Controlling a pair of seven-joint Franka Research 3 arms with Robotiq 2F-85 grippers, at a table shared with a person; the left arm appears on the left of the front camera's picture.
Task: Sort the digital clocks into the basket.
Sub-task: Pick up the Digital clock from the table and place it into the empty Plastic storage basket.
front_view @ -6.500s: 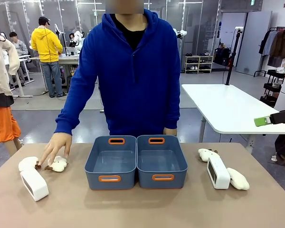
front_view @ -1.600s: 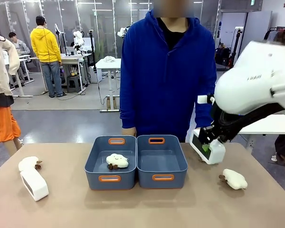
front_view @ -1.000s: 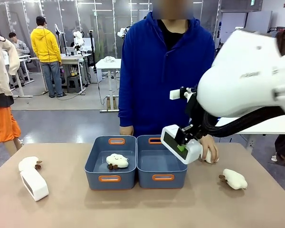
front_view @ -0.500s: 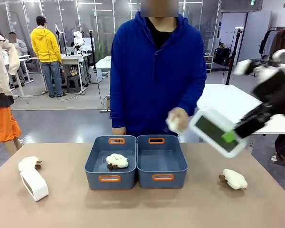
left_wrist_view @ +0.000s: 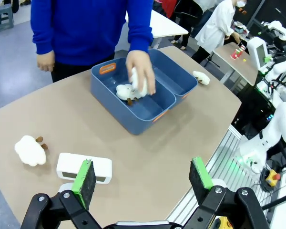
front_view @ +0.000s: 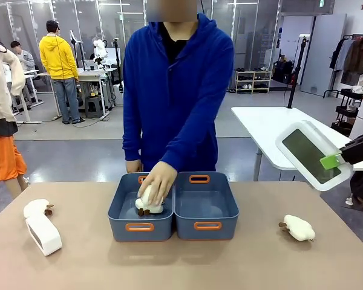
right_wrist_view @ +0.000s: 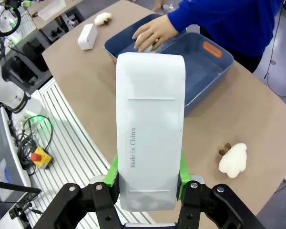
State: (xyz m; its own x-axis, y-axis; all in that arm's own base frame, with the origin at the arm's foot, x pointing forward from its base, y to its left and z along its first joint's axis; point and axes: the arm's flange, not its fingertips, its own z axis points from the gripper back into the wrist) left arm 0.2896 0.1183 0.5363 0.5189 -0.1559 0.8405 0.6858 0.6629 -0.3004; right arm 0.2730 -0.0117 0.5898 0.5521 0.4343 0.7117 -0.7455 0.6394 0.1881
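My right gripper (right_wrist_view: 148,183) is shut on a white digital clock (front_view: 311,156), held tilted high over the table's right edge with its dark screen facing the front camera; its narrow white underside (right_wrist_view: 150,129) faces the right wrist camera. The second clock (front_view: 42,234) lies on the table at the left, just beyond my open left gripper (left_wrist_view: 142,177) and under its left finger (left_wrist_view: 84,175). Two blue-grey baskets stand side by side mid-table. The right basket (front_view: 206,204) is empty. The person's hand (front_view: 159,180) presses a cloud plush into the left basket (front_view: 116,208).
One cloud plush (front_view: 36,208) lies beside the left clock, another plush (front_view: 299,228) at the table's right. The person in a blue hoodie stands at the far edge behind the baskets. A white table (front_view: 272,127) stands beyond at the right.
My right arm has swung the clock from over the right basket up and out to the right. The person picked up a plush from the right and brought it into the left basket.
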